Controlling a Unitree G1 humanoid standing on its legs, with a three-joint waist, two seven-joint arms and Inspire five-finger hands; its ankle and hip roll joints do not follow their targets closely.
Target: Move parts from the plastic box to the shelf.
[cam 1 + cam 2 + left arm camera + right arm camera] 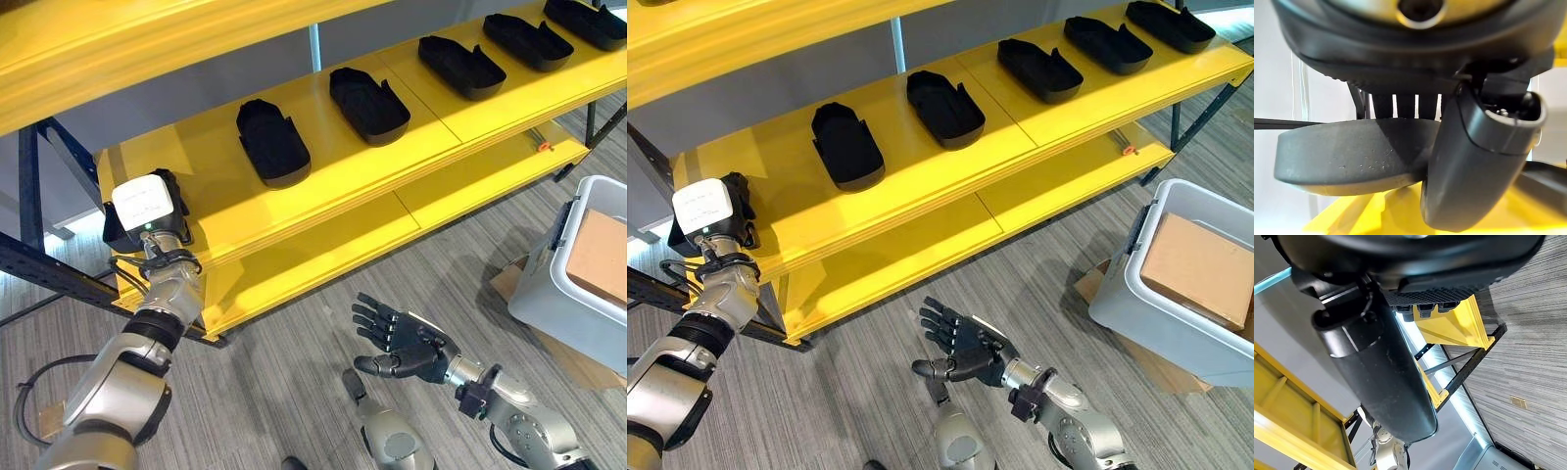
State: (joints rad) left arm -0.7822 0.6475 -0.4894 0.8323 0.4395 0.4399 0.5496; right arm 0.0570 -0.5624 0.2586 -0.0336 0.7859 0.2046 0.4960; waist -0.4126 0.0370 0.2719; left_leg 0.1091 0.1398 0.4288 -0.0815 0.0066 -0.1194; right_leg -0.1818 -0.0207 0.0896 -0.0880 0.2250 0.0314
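Left hand [147, 217]: at the near left end of the yellow shelf [323, 186]; in its wrist view I see thumb and fingers clamped on a black part [1356, 154], thumb under it, fingers behind.
Held part: just over the shelf's left end; I cannot tell whether it touches the board.
Right hand [404, 345]: over the grey floor [284, 352] in front of the shelf, palm sideways, fingers straight and spread, holding nothing.
Parts on shelf: five black moulded parts in a row, well apart; I point at the nearest [272, 142] and the next [368, 104].
Plastic box [573, 284]: grey-white, on the floor to my right, standing on flattened cardboard [578, 367].
Box contents: a brown cardboard piece [599, 257] lies across the top; I see no parts below it, though the view is poor.
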